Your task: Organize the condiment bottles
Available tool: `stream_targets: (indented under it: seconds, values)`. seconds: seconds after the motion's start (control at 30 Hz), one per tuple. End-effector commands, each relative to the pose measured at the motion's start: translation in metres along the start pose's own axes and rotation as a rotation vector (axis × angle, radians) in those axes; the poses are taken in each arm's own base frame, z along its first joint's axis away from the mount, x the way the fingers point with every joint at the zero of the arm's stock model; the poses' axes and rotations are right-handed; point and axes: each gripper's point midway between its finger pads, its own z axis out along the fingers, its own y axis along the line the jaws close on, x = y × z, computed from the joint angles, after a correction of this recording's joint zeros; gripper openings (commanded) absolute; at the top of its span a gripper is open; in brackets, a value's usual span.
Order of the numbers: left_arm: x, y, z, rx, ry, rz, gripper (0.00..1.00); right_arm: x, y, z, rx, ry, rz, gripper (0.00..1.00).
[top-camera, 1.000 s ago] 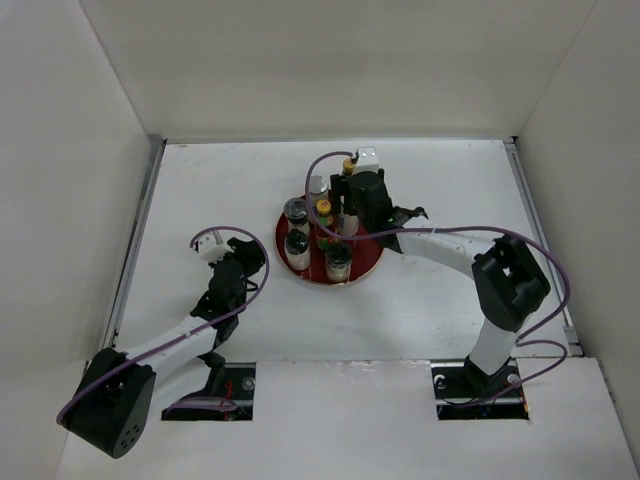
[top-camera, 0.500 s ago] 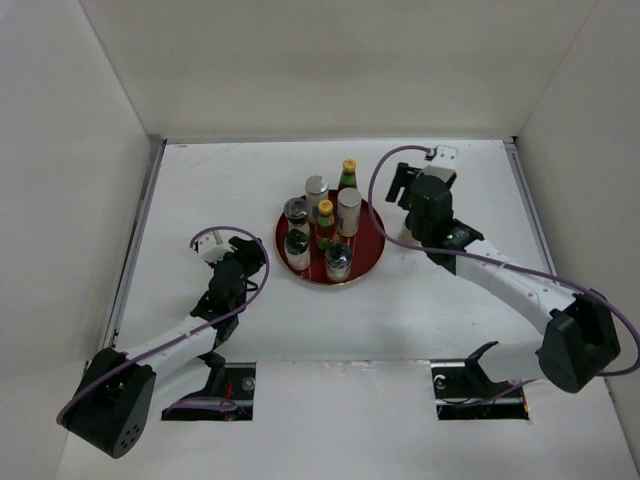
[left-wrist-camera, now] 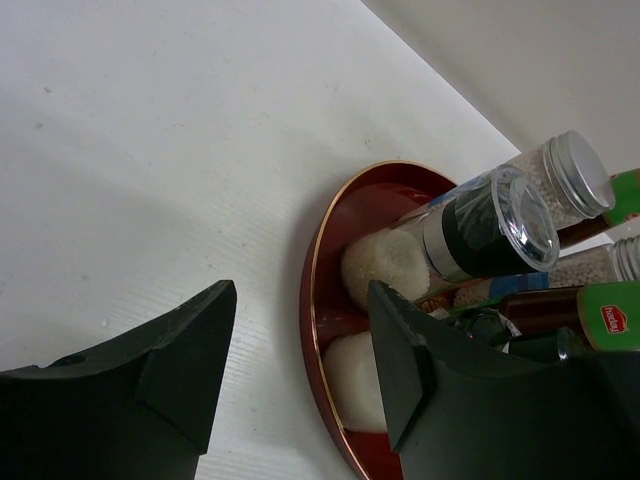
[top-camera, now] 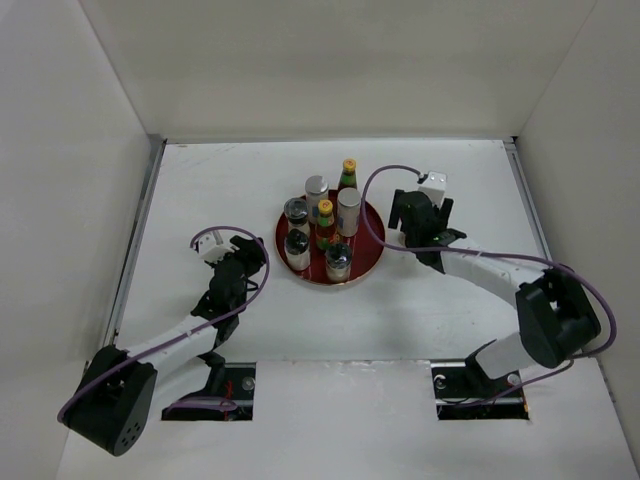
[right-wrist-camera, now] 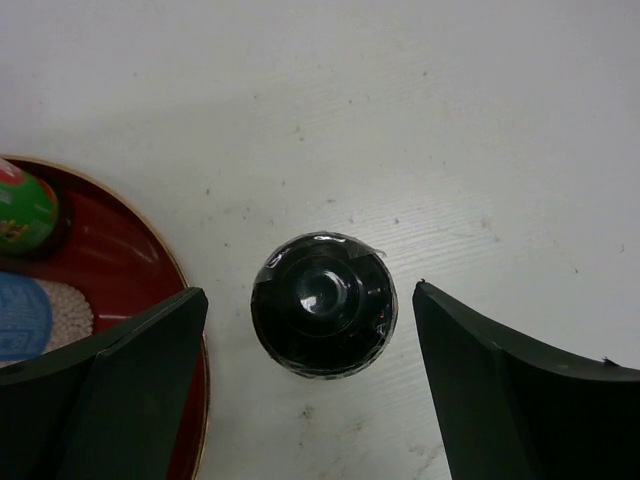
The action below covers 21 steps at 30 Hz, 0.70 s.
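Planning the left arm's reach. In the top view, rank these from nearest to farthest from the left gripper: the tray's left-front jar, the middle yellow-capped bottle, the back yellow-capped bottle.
From the left gripper:
1. left-front jar, on the near-left of the tray.
2. middle yellow-capped bottle, at the centre.
3. back yellow-capped bottle, by the far rim.

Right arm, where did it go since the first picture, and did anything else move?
The right gripper left the round red tray and swung right. Its open fingers now straddle a short black-lidded jar standing on the white table beside it. The left arm, the tray and the condiment bottles on it stayed put.
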Motion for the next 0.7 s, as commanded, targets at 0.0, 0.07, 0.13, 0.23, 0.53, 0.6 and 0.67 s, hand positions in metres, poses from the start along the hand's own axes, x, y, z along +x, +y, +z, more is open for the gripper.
stream_targets:
  seconds: [0.0, 0.07, 0.13, 0.23, 0.53, 0.6, 0.67]
  values:
    - [-0.014, -0.015, 0.000, 0.049, -0.046, -0.051, 0.54, -0.003, 0.000, 0.012, 0.011, -0.002, 0.041, 0.90]
    - [-0.011, -0.013, 0.002, 0.041, -0.035, -0.048, 0.54, 0.002, 0.000, 0.017, 0.009, 0.017, 0.042, 0.87]
    - [-0.010, -0.013, 0.003, 0.041, -0.031, -0.048, 0.54, 0.007, -0.001, 0.019, 0.011, 0.028, 0.052, 0.86]
    - [-0.010, -0.014, 0.002, 0.046, -0.030, -0.054, 0.54, 0.009, -0.003, 0.021, 0.014, 0.029, 0.055, 0.75]
    - [-0.014, -0.012, 0.001, 0.040, -0.047, -0.057, 0.65, -0.033, 0.014, -0.016, -0.048, -0.111, 0.042, 0.48]
    - [-0.014, -0.010, 0.002, 0.034, -0.046, -0.055, 0.66, -0.040, 0.025, -0.031, -0.091, -0.130, 0.036, 0.48]
    - [-0.015, -0.012, 0.002, 0.039, -0.046, -0.060, 0.67, -0.044, 0.037, -0.044, -0.143, -0.143, 0.046, 0.48]
